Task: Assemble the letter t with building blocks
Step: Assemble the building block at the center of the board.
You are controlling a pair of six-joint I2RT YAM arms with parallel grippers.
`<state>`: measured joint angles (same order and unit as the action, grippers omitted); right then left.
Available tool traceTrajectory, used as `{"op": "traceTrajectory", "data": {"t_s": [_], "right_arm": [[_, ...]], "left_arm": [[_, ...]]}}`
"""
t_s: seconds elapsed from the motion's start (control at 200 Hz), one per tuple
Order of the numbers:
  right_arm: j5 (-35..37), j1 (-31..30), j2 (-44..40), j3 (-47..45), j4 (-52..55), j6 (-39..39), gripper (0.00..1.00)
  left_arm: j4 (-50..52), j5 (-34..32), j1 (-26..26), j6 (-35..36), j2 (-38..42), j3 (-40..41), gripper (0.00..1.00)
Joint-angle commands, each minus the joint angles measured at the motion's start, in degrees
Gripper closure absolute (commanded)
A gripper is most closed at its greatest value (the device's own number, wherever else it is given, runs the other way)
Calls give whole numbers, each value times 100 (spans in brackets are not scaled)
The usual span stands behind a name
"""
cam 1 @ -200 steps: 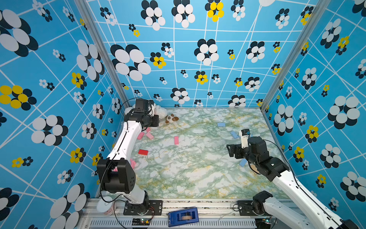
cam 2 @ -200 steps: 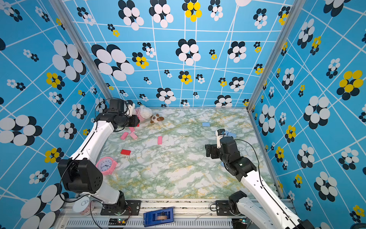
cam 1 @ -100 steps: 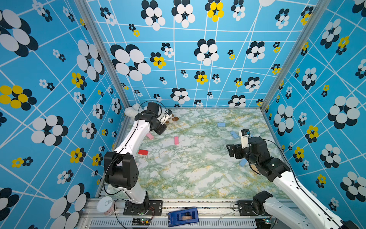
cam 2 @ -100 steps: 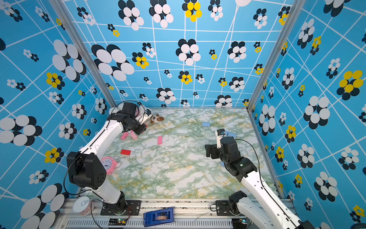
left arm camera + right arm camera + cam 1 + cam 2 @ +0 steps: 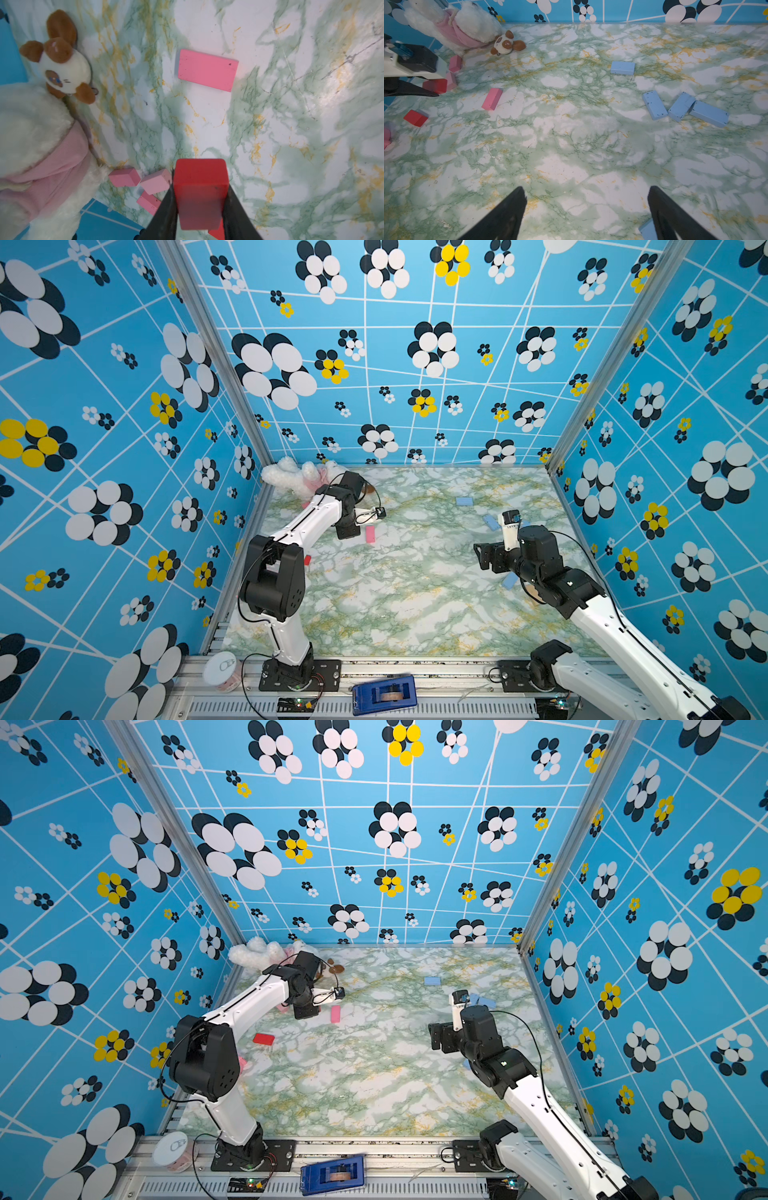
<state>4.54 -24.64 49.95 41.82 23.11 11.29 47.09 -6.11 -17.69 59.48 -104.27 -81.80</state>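
One red block (image 5: 200,193), smooth and slightly glossy, pinched in my left gripper (image 5: 200,178), arm reached forward; pink block (image 5: 207,69) flat ahead. Jaws of my right gripper (image 5: 586,189) spread wide, hovering.

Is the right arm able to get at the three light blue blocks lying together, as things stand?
Probably yes. The right claw is open and empty, and the three light blue blocks lie just ahead of it on bare table, with nothing between.
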Motion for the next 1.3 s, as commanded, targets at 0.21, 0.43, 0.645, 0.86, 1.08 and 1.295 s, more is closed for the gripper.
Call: {"op": "traceTrajectory", "data": {"t_s": [0.21,0.43,0.645,0.86,1.08,1.295], "right_arm": [[-93,-48,107,126,-134,-151,5],[-99,-43,124,124,-126,-166,5],[-102,-46,129,109,-128,-173,5],[-94,-47,132,103,-133,-179,5],[-98,-47,137,100,-141,-180,5],[-102,-48,147,104,-140,-178,5]], "left_arm": [[169,-96,-154,330,-651,-196,100],[151,-60,-270,283,-1043,-433,100],[190,-103,-288,343,-1270,-607,100],[-7,-233,-276,301,-1336,-574,100],[-141,-306,-280,336,-1377,-504,100],[-209,-309,-298,384,-1388,-389,100]]}}
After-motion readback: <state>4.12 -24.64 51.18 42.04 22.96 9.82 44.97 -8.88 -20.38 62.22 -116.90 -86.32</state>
